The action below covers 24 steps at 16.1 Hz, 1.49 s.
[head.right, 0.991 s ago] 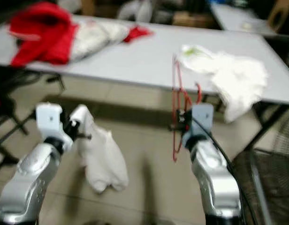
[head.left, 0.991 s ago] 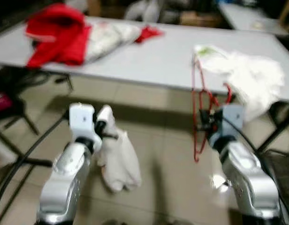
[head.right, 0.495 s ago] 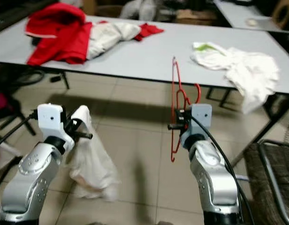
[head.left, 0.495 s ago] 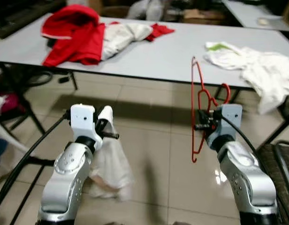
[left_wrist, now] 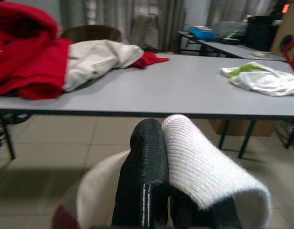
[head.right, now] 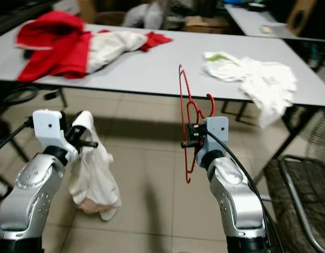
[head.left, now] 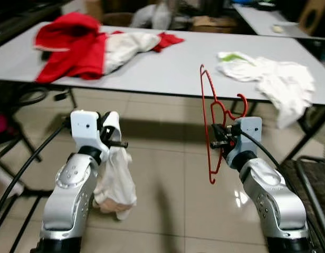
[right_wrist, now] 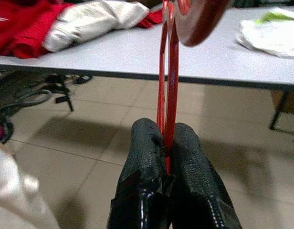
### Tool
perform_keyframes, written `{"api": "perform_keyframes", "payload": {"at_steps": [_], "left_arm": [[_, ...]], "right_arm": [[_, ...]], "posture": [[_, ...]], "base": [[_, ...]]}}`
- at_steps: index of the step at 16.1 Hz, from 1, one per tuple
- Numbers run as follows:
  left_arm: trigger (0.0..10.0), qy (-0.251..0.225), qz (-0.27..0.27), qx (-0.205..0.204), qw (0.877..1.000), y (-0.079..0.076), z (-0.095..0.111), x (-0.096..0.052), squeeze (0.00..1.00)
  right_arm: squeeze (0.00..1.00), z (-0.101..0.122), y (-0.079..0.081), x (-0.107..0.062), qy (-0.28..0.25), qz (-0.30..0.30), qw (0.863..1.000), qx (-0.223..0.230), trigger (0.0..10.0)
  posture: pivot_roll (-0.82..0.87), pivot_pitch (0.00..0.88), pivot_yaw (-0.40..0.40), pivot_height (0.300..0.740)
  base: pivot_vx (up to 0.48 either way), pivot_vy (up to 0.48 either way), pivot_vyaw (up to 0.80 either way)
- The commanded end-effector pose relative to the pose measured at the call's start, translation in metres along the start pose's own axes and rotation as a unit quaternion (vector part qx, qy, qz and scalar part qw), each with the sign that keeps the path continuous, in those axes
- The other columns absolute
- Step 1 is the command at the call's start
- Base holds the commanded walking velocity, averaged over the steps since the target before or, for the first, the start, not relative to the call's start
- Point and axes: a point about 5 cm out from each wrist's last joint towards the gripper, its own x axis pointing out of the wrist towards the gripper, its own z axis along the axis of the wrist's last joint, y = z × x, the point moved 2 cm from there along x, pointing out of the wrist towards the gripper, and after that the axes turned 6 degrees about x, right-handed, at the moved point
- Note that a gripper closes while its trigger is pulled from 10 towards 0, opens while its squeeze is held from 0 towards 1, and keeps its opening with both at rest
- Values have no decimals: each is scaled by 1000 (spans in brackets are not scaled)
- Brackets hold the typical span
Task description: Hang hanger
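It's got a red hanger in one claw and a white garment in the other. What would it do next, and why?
Probably bring the two together: the right gripper is shut on the red hanger, and the left gripper holds the white garment dangling apart from it.

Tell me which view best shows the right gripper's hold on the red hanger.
The right wrist view: both fingers clamp the red hanger close up. The eye views show the right gripper holding the whole hanger upright, small. The left wrist view catches just its edge.
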Motion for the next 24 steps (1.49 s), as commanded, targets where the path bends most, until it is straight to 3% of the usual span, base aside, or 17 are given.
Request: {"api": "perform_keyframes", "payload": {"at_steps": [1,14,18,24], "left_arm": [[10000,-13,-3,-1,1000,-2,5,2,0],[10000,-17,2,2,1000,3,7,5,0],[10000,-30,-3,12,999,7,17,13,0],[10000,-23,-1,16,1000,7,14,4,0]], "right_arm": [[0,2,0,0,0,2,1000,4,10000],[0,6,4,3,-11,23,999,-28,10000],[0,10,6,7,-23,26,999,-32,10000],[0,5,5,2,-21,25,999,-28,10000]], "posture": [[-93,0,14,740],[-80,0,3,740],[-63,0,17,740],[-50,0,9,740]], "base": [[345,0,0],[338,0,0],[329,0,0],[328,0,0]]}}
